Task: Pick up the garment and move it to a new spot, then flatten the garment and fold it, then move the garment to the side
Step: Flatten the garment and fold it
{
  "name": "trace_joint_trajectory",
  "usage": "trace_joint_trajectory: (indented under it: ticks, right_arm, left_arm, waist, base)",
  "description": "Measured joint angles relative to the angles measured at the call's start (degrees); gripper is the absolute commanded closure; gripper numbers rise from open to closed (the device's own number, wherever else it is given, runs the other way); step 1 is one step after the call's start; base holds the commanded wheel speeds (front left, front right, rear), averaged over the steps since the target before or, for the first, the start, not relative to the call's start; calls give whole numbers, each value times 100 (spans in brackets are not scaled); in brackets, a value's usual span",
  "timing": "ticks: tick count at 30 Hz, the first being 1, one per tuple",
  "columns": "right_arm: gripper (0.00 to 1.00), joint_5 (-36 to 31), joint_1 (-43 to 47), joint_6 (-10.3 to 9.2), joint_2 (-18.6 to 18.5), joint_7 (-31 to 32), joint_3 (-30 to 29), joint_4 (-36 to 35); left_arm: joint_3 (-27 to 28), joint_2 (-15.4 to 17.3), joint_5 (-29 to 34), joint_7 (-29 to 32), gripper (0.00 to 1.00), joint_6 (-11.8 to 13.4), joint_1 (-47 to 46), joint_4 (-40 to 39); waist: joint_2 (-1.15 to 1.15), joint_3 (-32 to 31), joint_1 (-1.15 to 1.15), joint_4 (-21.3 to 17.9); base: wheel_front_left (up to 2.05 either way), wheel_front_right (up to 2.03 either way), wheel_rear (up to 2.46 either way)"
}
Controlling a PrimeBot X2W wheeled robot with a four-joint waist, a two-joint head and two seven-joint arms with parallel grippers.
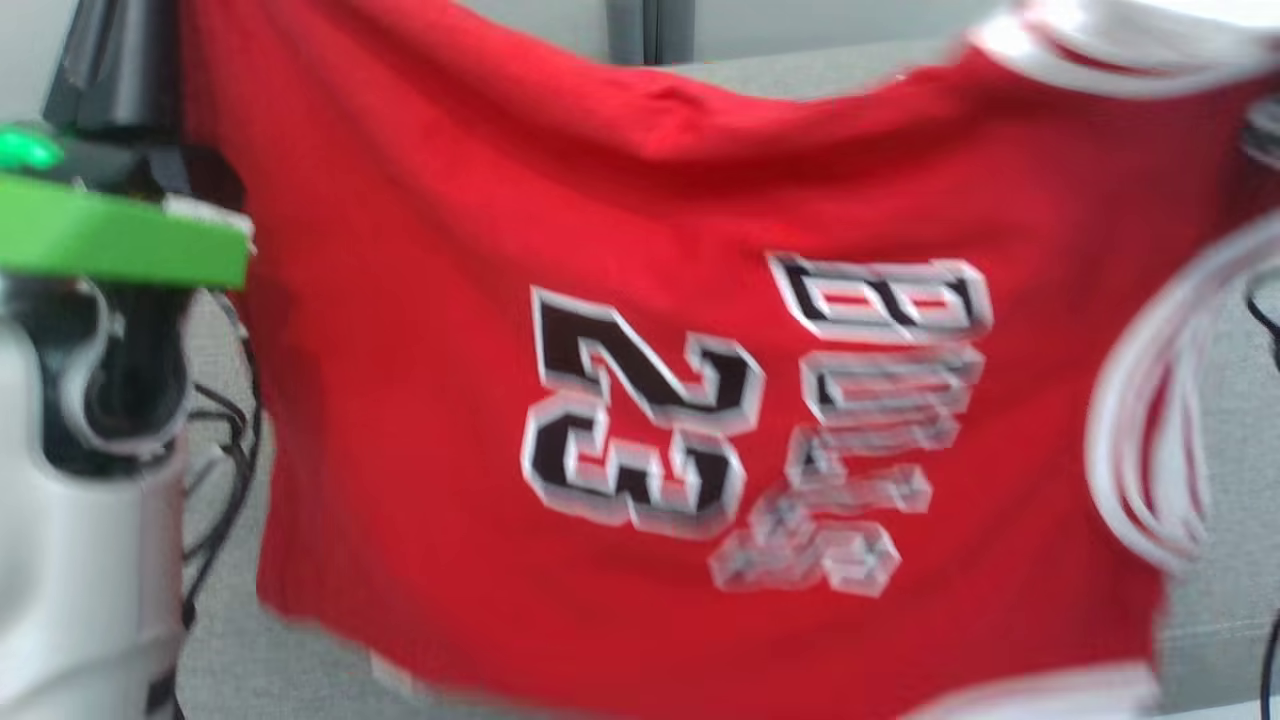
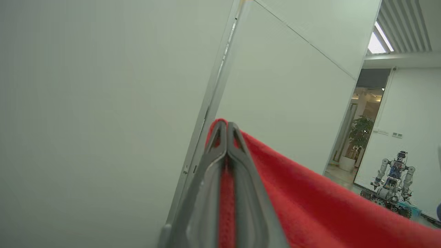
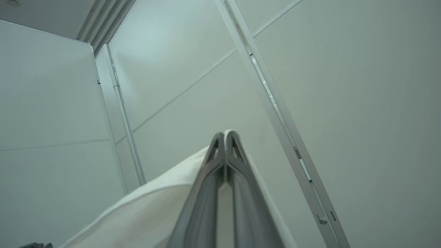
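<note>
My left hand [image 2: 227, 132] clamped shut on one edge of the red jersey [image 1: 420, 300], right hand [image 3: 225, 135] pinched shut on its white trim [image 3: 155, 206], it hangs spread between them over the grey desk [image 1: 1235, 580], partition wall [image 2: 103, 103] beyond.

Red garment [image 1: 640, 200] hangs spread wide across most of the view, top edge sagging in the mid. Black-&-white "23" [image 1: 640, 410] printed on it, turned sideways, w/ blurred lettering [image 1: 870, 420] just beside it on the right. White trim [image 1: 1100, 50] at upper right corner; white-edged armhole [image 1: 1150, 430] on right side, blurred. Left arm [image 1: 80, 580]: pale forearm at lower left, green plate [image 1: 120, 235] above it, black cables [image 1: 225, 470] btw arm & garment. Grey desk [image 1: 1230, 560] behind.
</note>
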Motion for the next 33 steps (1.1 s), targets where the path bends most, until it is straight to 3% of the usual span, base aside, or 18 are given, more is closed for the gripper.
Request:
trace_joint_trajectory:
  ticks: [3, 6, 9, 11, 16, 22, 27, 33]
  right_arm:
    - [100, -232, -905, -100, 115, 219, 397, 686]
    - [100, -292, -2031, -327, 457, 24, 94, 953]
    - [100, -245, -2775, -332, 577, -99, -29, 954]
    - [100, -246, -2813, -240, 520, -134, 5, 1013]
    - [100, -170, -1794, -94, 320, 47, 182, 1109]
    - [100, 278, 560, -9, 610, 274, 739, 1372]
    - [100, 331, 1759, 169, 951, 163, 1259, 1677]
    - [100, 168, 2115, 271, 869, -269, 1289, 1895]
  left_arm:
    - [270, 25, 82, 76, 100, 232, -526, 598]
    - [706, 35, 221, -172, 100, 423, -1395, 880]
    - [987, 64, 219, -437, 100, 452, -2247, 853]
    - [1024, 60, 165, -520, 100, 423, -2357, 892]
    - [648, -25, 83, -409, 100, 200, -1415, 1400]
    - [256, -171, 167, -481, 100, 2, 601, 2326]
    - [517, -135, 331, -1043, 100, -51, 1295, 3044]
    - [833, -286, 199, -1607, 100, -176, 1421, 3462]
  waist:
    - [0, 171, 0, 29]
    - [0, 291, 0, 32]
    - [0, 326, 0, -1]
    - [0, 318, 0, -27]
    - [0, 396, 0, -72]
    - [0, 614, 0, -97]
    - [0, 816, 0, -166]
    - [0, 916, 0, -312]
  base:
    - [0, 0, 0]
    - [0, 0, 0]
    - [0, 0, 0]
    - [0, 0, 0]
    - [0, 0, 0]
    - [0, 0, 0]
    - [0, 0, 0]
    - [0, 0, 0]
